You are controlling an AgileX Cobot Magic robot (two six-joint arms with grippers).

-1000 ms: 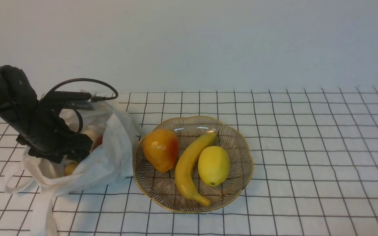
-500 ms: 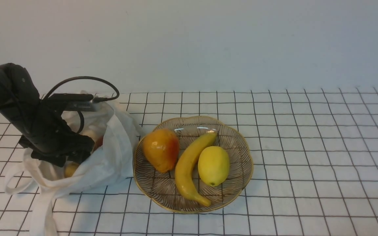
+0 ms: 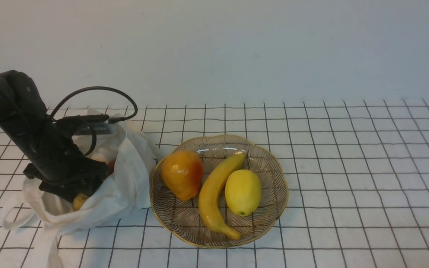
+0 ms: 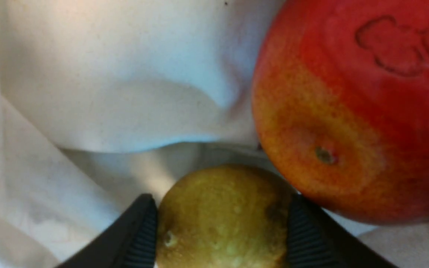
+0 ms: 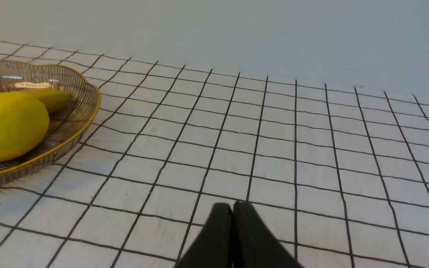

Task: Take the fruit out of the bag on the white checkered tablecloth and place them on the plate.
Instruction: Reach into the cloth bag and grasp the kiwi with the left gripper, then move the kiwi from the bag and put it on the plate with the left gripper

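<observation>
Noted soft, creased white cotton bag [image 3: 125,178], slumped open on white checkered tablecloth [image 3: 348,167] ruled in thin black squares. Inside, found olive-brown fruit [image 4: 222,227], small, oval, pitted skin, and glossy red-orange apple [image 4: 356,111], round, bearing an embossed mark. Recorded left gripper [image 4: 222,203] deep in bag mouth, ribbed black pads [image 4: 143,230] pressed to either side of olive-brown fruit, pinching it. Apple just beside one pad; fabric folds close ahead. Well off to that gripper's right, logged clear glass plate [image 3: 270,163], gold scalloped rim, carrying orange pear [image 3: 181,174], banana [image 3: 214,197], lemon [image 3: 242,192]. Found right gripper [image 5: 233,206] pressed together, holding nothing, above bare cloth, plate off to its left.
</observation>
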